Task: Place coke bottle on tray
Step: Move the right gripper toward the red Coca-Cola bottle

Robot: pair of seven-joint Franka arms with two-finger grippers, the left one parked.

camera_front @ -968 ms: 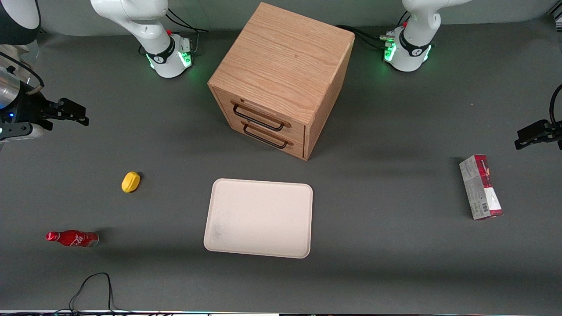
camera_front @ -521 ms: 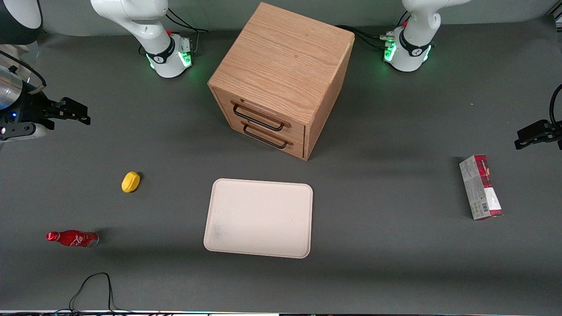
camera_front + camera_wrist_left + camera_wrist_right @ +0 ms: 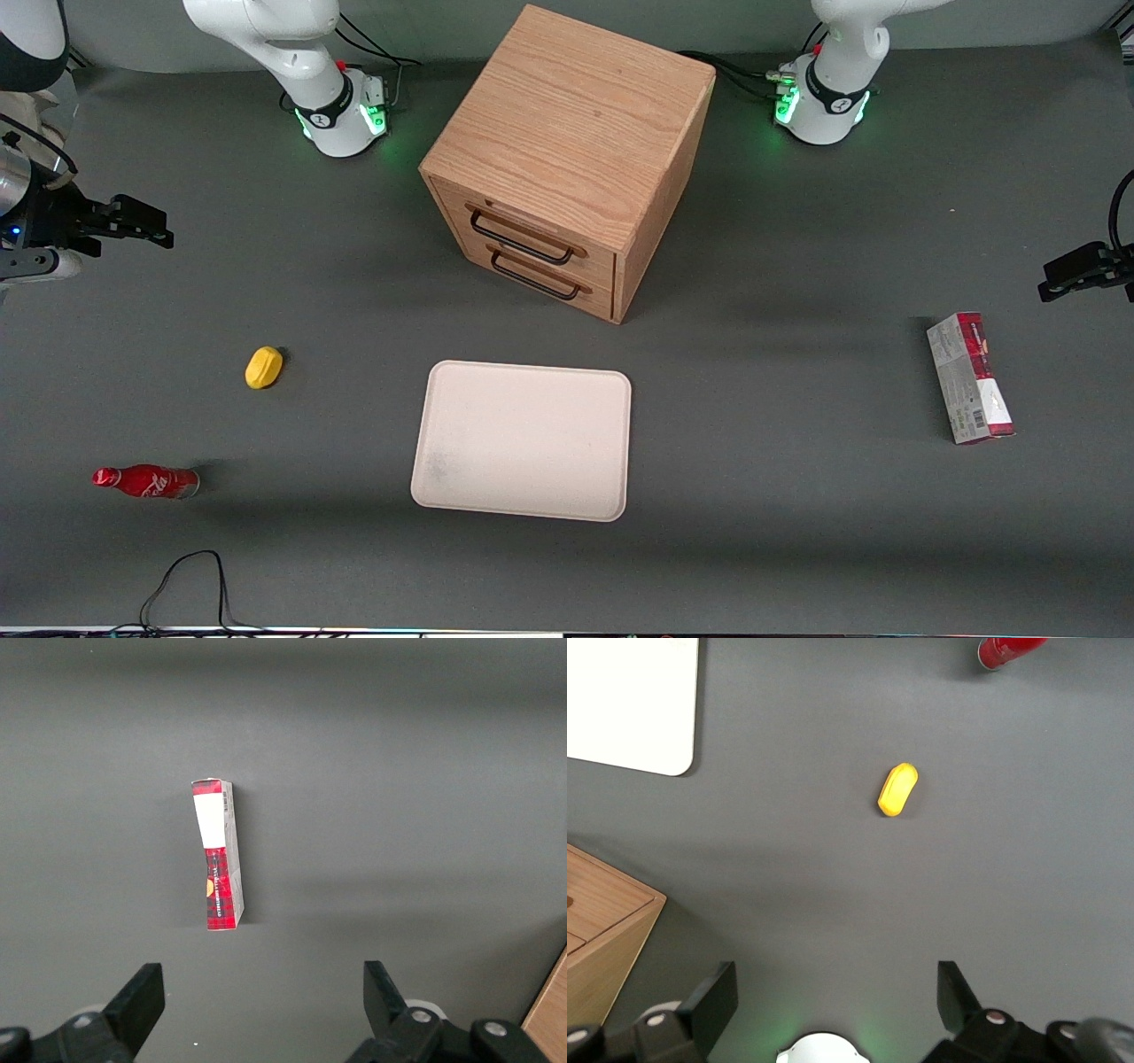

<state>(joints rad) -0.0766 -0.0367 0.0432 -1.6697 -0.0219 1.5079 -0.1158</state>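
Pincer (image 3: pixel 142 226) drifted outward, seemingly open.

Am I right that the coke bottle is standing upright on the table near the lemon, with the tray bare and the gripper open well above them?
Not quite. The front view shows the coke bottle lying on its side, not upright. The rest holds: it is on the table, nearer the camera than the lemon, the tray is bare, and the gripper hangs open, apart from both.
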